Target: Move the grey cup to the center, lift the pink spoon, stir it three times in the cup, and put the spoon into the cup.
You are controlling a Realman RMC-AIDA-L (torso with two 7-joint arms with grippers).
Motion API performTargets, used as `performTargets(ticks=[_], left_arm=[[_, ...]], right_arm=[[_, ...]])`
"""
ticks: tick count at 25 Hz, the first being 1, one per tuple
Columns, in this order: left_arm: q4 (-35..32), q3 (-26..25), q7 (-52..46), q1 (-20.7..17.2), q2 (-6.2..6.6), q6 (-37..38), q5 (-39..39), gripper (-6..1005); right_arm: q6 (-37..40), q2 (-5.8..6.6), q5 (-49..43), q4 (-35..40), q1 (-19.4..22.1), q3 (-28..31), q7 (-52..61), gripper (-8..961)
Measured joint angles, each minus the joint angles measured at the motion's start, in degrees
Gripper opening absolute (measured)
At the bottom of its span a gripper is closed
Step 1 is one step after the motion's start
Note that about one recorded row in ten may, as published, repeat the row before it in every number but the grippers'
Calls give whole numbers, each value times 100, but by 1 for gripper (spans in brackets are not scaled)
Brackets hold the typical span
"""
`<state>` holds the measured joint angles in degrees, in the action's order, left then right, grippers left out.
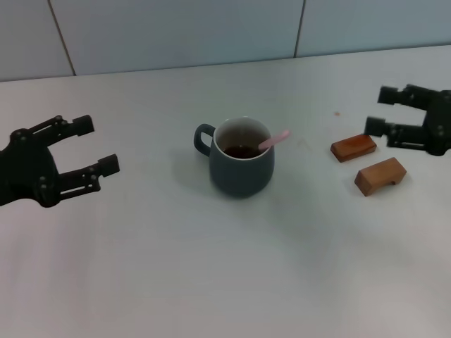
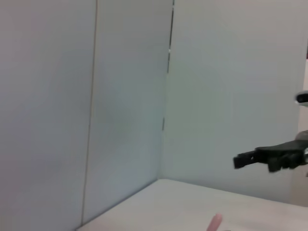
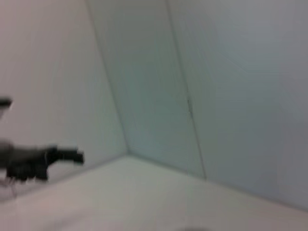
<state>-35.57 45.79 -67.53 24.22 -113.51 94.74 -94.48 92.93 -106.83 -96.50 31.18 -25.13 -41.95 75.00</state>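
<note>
The rounded dark slate-grey ceramic cup stands mid-bench on the white bench, loop handle toward the robot's left, dark brown liquid inside. The slim pink-handled spoon leans in it, handle over the rim. The left gripper hangs well left, fingers spread, holding nothing. The right gripper hangs far right with fingers released, beside two brown wooden blocks.

The grey cup stands upright at the middle of the table, its loop handle pointing left, with dark brown liquid inside. The pink spoon rests in the cup, its pale handle leaning over the right rim.
</note>
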Motion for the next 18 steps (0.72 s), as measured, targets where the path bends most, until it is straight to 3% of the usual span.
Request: performTargets(ticks=[3, 6, 13, 18], left_arm=[[-21, 0, -78, 44, 9, 0, -76, 837], [-57, -14, -433, 332, 54, -10, -460, 837], [-63, 12, -731, 487, 169, 36, -541, 837], [-65, 23, -760, 491, 174, 45, -549, 837]], right_arm=[[-15, 77, -571, -103, -320, -10, 29, 758], [-65, 79, -767, -111, -481, -10, 17, 803], [-33, 79, -841, -65, -572, -53, -65, 818], [-10, 48, -957, -31, -582, -59, -74, 818]])
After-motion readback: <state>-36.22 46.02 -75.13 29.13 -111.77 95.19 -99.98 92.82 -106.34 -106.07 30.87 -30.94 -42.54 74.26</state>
